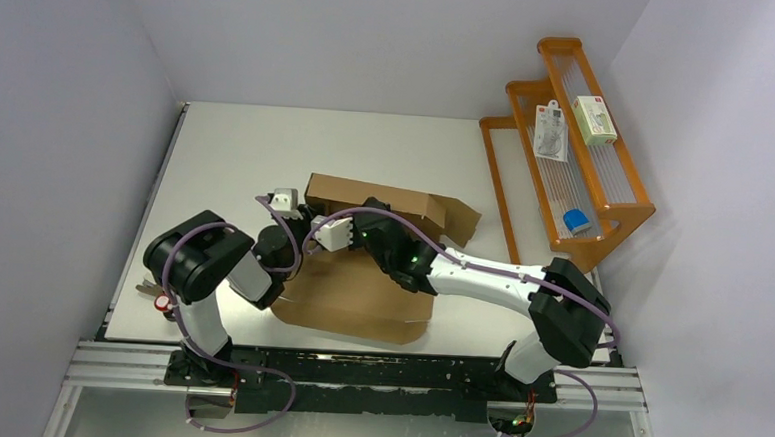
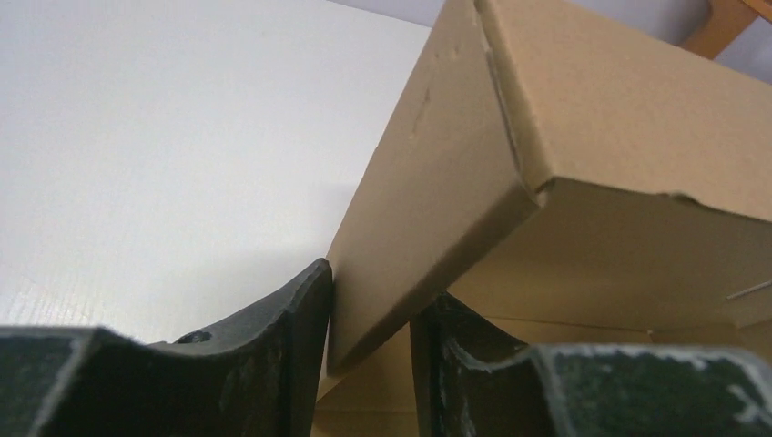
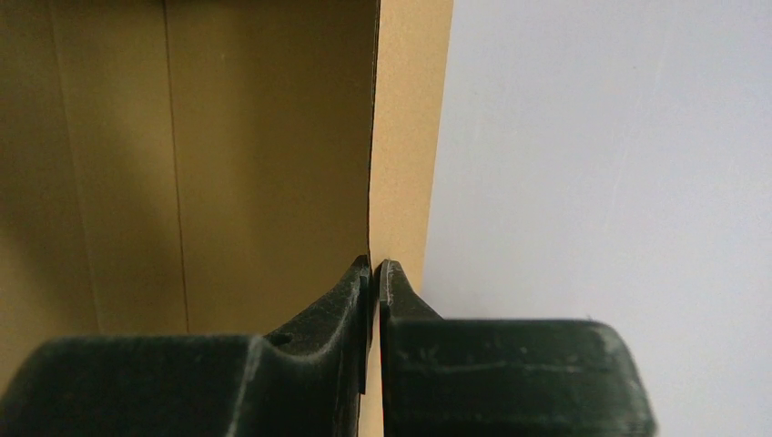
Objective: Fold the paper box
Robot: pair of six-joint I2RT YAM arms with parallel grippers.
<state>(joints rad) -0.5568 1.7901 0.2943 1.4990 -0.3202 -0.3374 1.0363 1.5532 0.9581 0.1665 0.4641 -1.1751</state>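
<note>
Orange rack [image 1: 619,206]: well right of right claw [image 1: 314,243]. Holds white carded package [image 1: 551,130], white-green carton [image 1: 595,119], blue item [image 1: 576,221]. White bench [image 1: 227,150]: beneath claw.

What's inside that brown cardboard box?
Only bare cardboard shows inside the brown cardboard box; the left arm and right arm hide its middle from above.

The plain brown corrugated cardboard box [image 1: 354,302] [image 2: 628,118] [image 3: 228,164] lies half folded in the middle of the white table [image 1: 227,150]; its wide panel rests flat nearest me; the far wall stands raised; a loose flap splays rightward.
</note>
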